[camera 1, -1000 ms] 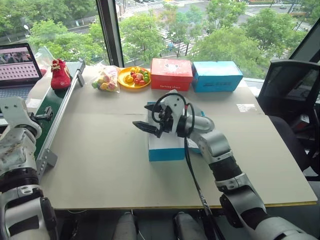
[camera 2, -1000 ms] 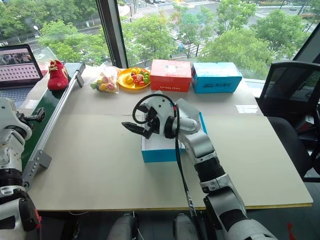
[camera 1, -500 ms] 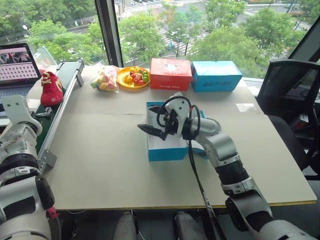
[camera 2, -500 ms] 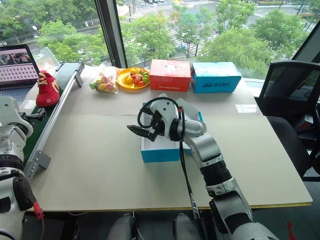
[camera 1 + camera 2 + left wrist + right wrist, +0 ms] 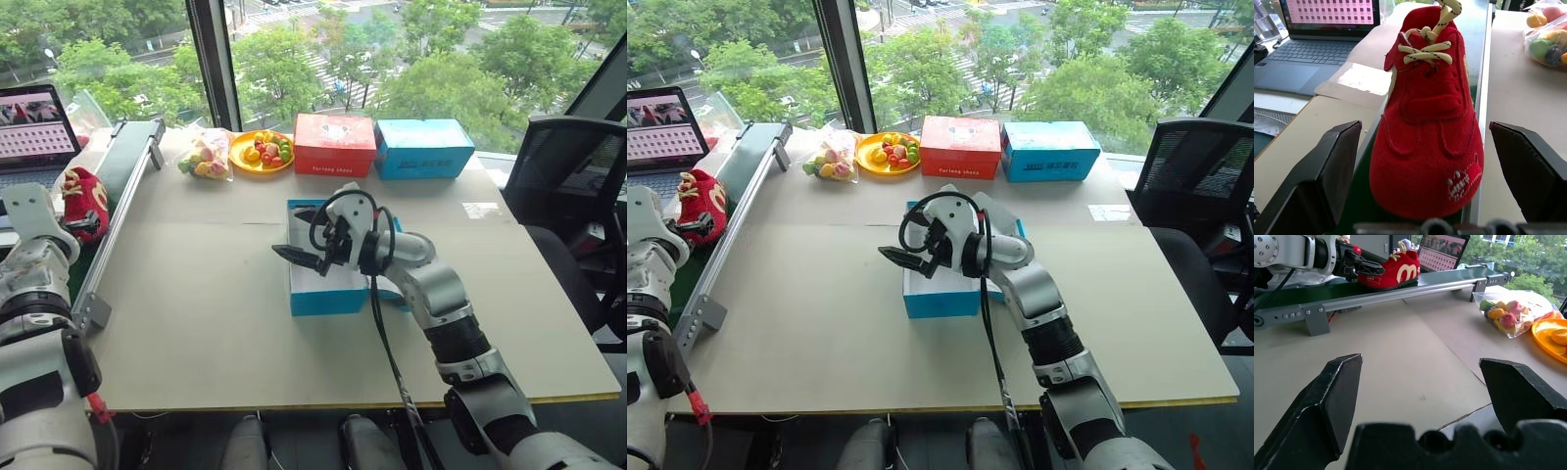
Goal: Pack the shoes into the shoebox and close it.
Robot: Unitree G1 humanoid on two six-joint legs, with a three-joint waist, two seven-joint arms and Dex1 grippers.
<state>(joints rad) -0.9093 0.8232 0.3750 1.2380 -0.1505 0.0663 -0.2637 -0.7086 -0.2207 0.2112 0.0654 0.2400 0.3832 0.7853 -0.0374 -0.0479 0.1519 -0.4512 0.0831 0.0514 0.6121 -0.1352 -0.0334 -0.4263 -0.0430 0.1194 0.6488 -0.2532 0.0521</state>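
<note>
One desk (image 5: 216, 313) is carrying everything, a green conveyor belt (image 5: 125, 162) running along its left edge. The blue shoebox (image 5: 318, 284) is lying at the desk's middle under the right gripper (image 5: 294, 257), whose fingers are standing spread and empty. The red box (image 5: 336, 145) is showing small white lettering, unreadable. The red shoe (image 5: 1432, 122) is resting on the belt between the left gripper's (image 5: 1430, 171) spread fingers. Step in hand, judged: grasping; closing on the shoe comes next.

Bright, even daylight floods in through the tall glass window (image 5: 323, 49), casting soft shadows; near fingers blur in wrist views.
</note>
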